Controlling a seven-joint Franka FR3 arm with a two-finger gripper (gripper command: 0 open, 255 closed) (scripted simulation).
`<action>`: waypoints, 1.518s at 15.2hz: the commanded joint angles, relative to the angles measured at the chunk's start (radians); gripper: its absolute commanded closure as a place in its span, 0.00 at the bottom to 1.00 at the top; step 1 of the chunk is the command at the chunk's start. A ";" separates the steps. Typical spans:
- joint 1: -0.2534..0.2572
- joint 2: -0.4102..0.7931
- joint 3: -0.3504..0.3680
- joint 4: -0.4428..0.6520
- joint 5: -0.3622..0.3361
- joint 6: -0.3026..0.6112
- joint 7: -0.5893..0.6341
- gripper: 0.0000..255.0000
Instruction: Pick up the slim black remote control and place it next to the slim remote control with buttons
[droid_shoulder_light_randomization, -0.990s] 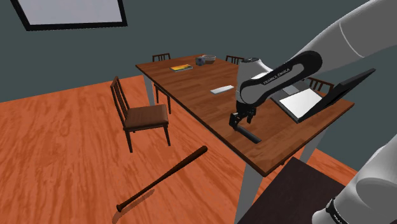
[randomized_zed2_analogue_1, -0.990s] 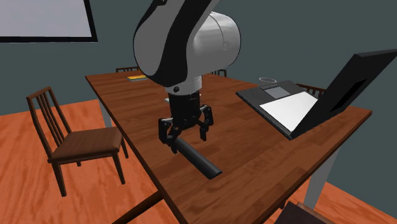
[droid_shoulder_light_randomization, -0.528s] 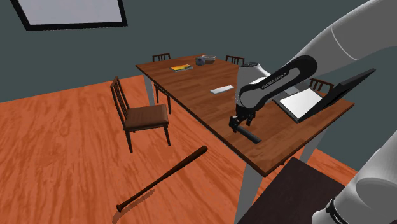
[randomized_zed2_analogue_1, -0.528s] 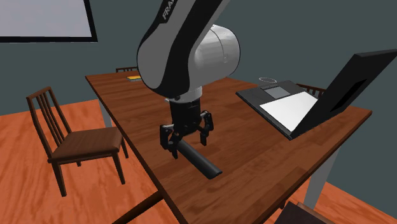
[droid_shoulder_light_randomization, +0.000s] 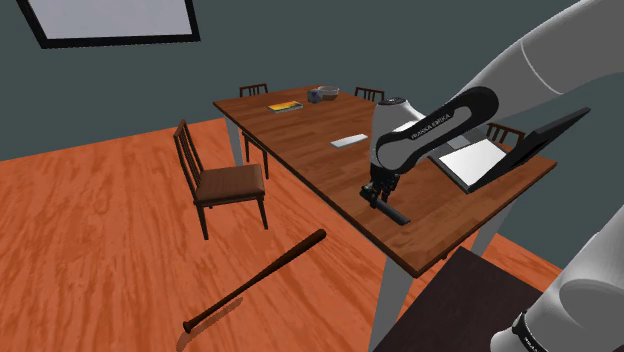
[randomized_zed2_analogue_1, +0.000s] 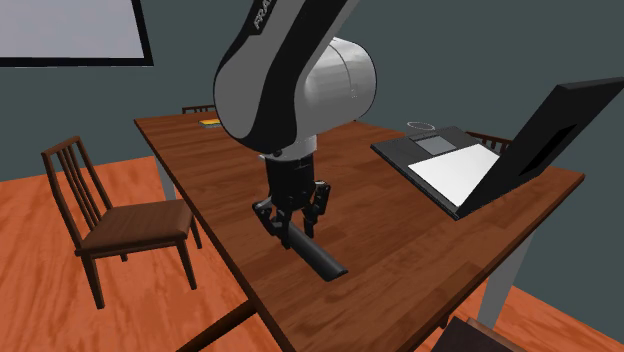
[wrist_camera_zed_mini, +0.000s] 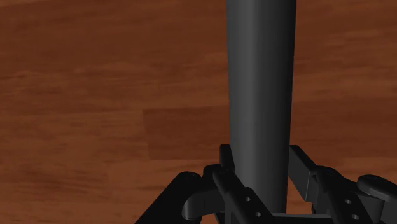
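Black claw (randomized_zed2_analogue_1: 291, 225) is squeezing one end of the slim black remote (randomized_zed2_analogue_1: 318, 258) between its two fingers. That remote is lying flat on the brown table (randomized_zed2_analogue_1: 200, 165), well apart from the grey remote (droid_shoulder_light_randomization: 349, 141).

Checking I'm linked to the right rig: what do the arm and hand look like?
The arm has rounded white links and dark joints; one dark band carries white lettering. The hand is all black, with two fingers showing small round holes.
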 joint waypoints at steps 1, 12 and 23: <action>-0.002 0.002 -0.002 -0.001 -0.001 -0.001 0.000 1.00; 0.000 -0.055 -0.001 0.025 0.013 -0.084 -0.014 1.00; 0.003 -0.136 -0.002 0.093 0.031 -0.232 -0.035 1.00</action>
